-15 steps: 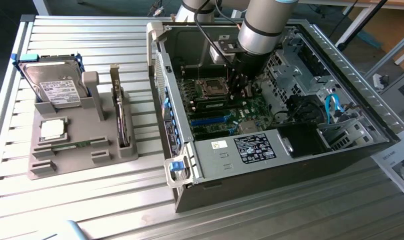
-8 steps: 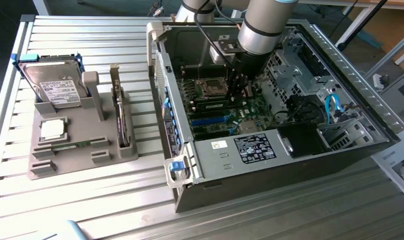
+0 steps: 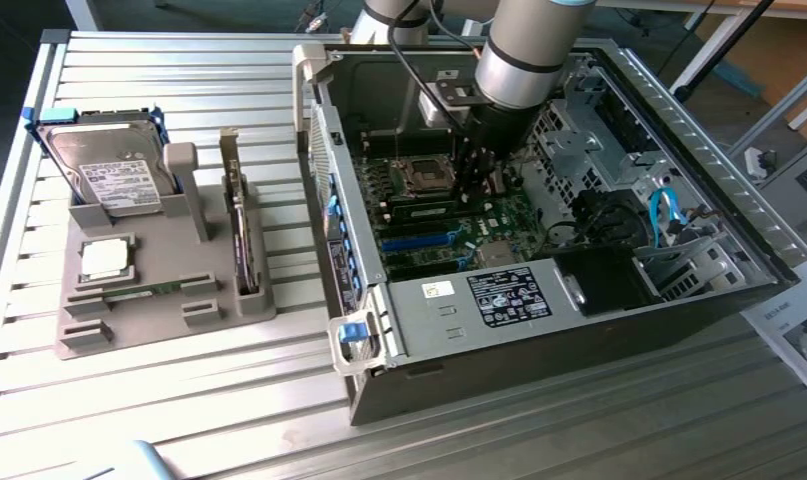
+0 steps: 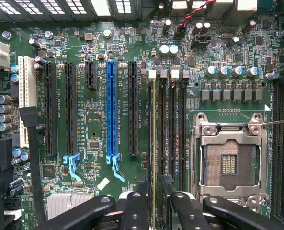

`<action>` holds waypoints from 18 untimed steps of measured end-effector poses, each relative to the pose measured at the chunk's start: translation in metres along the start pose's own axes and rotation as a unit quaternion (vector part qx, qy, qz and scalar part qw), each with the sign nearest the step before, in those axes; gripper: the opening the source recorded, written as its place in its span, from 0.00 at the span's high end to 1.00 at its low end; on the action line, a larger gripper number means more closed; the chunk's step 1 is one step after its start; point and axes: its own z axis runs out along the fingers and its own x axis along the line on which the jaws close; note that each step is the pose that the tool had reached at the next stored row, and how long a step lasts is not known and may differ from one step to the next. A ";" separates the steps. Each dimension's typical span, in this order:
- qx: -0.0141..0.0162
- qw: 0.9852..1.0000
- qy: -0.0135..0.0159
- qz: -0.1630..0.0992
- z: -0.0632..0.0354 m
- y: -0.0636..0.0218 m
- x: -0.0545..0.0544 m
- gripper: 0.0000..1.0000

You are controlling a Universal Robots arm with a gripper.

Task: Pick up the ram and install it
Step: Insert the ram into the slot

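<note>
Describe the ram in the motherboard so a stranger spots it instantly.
In the open computer case, find the silver CPU socket on the motherboard. Of the four memory slots toward the blue slot, the ram stands edge-on in the farthest from the socket; its neighbours are empty.

The scene is carried by a counter (image 3: pixel 176 400) built of ribbed aluminium slats, on which soft, even light is reflected in pale streaks. Beyond its far edge a strip of grey floor (image 3: pixel 230 15) is seen. At the exterior view's right, a brown wooden board (image 3: pixel 793 45) is crossed by a pale slanting tube (image 3: pixel 723 45), and a printed sheet (image 3: pixel 806 345) is laid near the counter's edge.
</note>
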 end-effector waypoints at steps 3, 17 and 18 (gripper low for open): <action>0.000 1.000 0.000 0.000 -0.0084 0.0000 0.000 0.75; -0.002 1.000 0.000 0.000 -0.0559 -0.0019 0.001 0.75; -0.002 1.000 0.001 0.000 -0.0576 -0.0020 0.001 0.75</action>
